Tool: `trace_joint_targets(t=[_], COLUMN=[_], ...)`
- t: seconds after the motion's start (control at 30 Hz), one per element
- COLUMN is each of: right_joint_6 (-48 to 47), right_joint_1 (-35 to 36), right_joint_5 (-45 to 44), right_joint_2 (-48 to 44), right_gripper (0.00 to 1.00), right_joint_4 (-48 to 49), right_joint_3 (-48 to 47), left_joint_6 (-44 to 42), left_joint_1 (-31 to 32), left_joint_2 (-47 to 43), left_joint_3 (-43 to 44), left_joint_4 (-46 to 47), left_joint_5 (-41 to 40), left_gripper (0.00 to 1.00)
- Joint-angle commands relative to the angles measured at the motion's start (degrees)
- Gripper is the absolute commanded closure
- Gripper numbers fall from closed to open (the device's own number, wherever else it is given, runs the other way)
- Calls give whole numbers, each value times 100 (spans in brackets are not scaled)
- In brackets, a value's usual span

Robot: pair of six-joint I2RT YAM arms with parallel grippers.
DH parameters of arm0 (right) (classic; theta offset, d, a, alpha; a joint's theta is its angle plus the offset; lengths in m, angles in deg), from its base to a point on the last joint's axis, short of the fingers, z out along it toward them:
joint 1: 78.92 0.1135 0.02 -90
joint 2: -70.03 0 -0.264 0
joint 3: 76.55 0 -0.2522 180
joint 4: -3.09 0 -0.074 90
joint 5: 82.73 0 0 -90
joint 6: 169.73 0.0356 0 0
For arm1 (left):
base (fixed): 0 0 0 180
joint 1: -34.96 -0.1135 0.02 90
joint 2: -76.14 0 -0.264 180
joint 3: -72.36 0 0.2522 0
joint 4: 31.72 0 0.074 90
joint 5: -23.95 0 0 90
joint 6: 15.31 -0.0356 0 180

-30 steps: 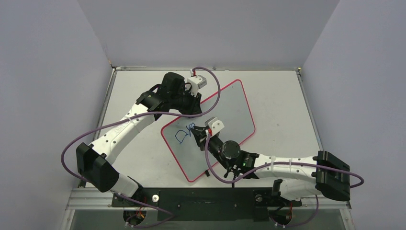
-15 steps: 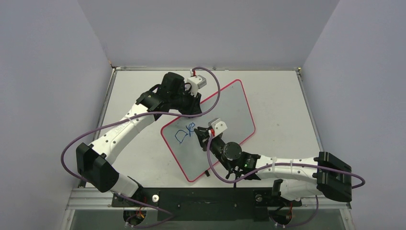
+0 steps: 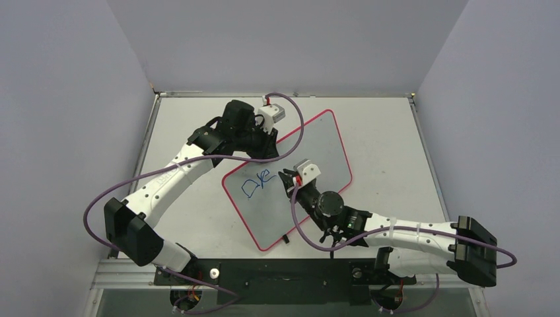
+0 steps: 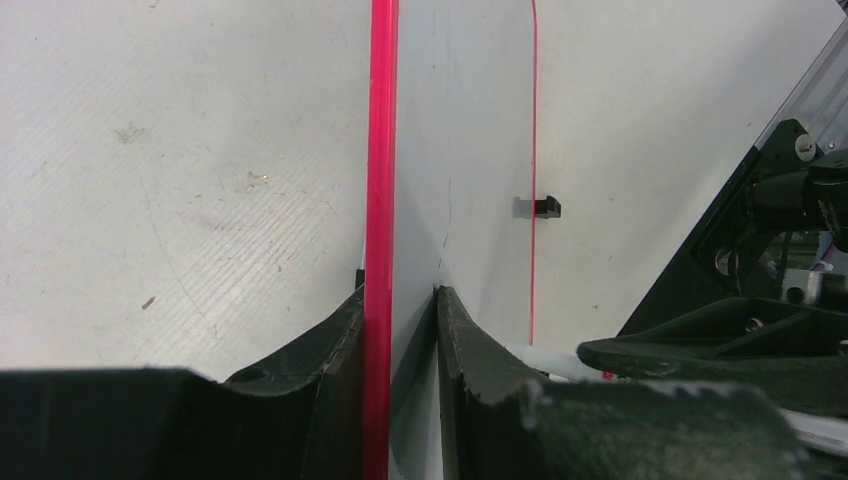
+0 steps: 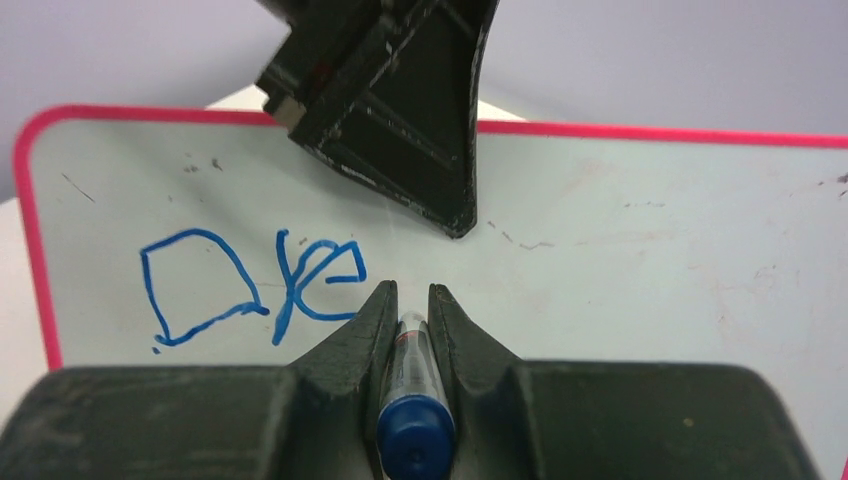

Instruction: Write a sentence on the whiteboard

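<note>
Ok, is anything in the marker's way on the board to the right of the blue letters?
Nothing lies on the whiteboard right of the sentence; that surface is bare. The closest thing is the left gripper, clamped on the board's far edge, one finger hanging just beyond the marker tip.

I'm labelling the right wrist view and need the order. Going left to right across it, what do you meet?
The whiteboard at its pink rim → the sentence in blue scrawl → the marker between the fingers of the right gripper → blank board.
</note>
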Motion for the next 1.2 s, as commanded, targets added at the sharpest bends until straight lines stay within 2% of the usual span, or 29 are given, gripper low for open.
trace_joint_targets(t=[0.0,0.47,1.17], right_joint_6=[-29,154,416], right_joint_1=[-40,-383,-451], right_joint_5=[230,499,805], right_joint_2=[-357,203,494], right_gripper=[100,100,100], right_joint_4=[225,747,793], right_joint_3=[-57,-318,-484], left_joint_6=[-421,-384,-367], left_joint_1=[-48,-48,-39], left_joint_2=[-250,-319,-349], left_joint_3=[34,-26,-53], left_joint_4=[270,316,366], left_joint_5=[-587,-504,-477], left_gripper=[100,100,100])
